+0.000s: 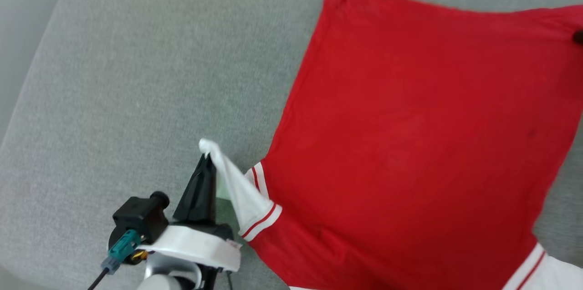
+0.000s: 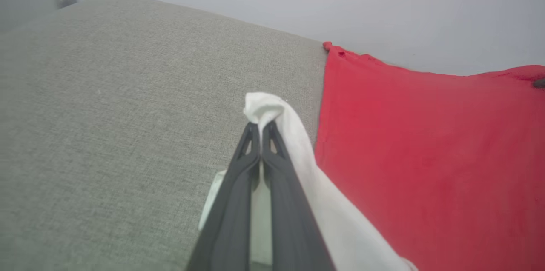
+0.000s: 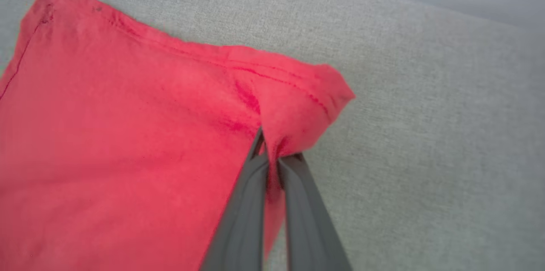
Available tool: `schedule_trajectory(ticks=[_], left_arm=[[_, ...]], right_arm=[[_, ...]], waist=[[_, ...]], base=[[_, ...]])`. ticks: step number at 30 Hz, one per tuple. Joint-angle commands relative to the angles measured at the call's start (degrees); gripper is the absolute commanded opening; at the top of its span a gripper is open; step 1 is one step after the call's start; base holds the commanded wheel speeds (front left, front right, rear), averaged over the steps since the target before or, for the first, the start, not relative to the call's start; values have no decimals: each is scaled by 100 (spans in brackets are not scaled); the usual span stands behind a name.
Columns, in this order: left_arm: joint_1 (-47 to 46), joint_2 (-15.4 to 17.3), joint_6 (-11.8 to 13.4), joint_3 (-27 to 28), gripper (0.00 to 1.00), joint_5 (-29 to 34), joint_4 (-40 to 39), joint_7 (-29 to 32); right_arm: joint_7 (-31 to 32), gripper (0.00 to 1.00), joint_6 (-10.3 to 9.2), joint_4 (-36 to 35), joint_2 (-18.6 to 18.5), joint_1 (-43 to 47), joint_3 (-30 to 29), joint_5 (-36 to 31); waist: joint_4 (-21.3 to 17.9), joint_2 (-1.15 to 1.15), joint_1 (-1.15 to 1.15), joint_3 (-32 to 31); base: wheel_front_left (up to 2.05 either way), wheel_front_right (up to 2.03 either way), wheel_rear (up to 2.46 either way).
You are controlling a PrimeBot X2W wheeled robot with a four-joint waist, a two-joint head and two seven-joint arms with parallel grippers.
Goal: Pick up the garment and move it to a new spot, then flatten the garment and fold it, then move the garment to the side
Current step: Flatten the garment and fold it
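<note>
Red shirt (image 1: 410, 121) is lying on the grey cushion (image 1: 136, 76), left gripper (image 1: 207, 155) pinching its white sleeve (image 1: 237, 185), right gripper (image 3: 272, 152) its far corner.

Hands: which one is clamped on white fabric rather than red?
The left hand, pinching the white sleeve of the red jersey-style shirt; the right hand grips a red hem corner instead.

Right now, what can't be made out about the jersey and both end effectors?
1. Head view: jersey underside faces down, hidden; collar end cut off by bottom edge.
2. Head view: right end effector mostly cut off by right edge.
3. Left wrist view: left end effector covers part of the white sleeve.
</note>
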Motion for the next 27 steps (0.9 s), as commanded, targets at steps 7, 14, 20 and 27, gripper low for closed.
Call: schedule_trajectory(ticks=[7, 14, 20, 27], left_arm=[[556, 281, 178, 329, 0, -230, 255, 92], [1075, 477, 352, 661, 0, -435, 297, 150], [1291, 589, 447, 775, 0, -551, 324, 293], [1350, 636, 502, 721, 0, -553, 239, 447]], right_arm=[[-8, 0, -4, -918, -615, 1554, 67, 276], [367, 0, -3, -1665, -654, 3778, -311, 494], [572, 0, -4, -1976, -21, 5519, -665, 511], [171, 100, -4, -2206, 740, 6193, -986, 479]], waist=[[-726, 0, -1, -1165], [-1348, 0, -1, -1684], [-1706, 0, -1, -1863], [-1893, 0, -1, -1932]], base=[[0, 0, 0], [0, 0, 0], [0, 0, 0], [0, 0, 0]])
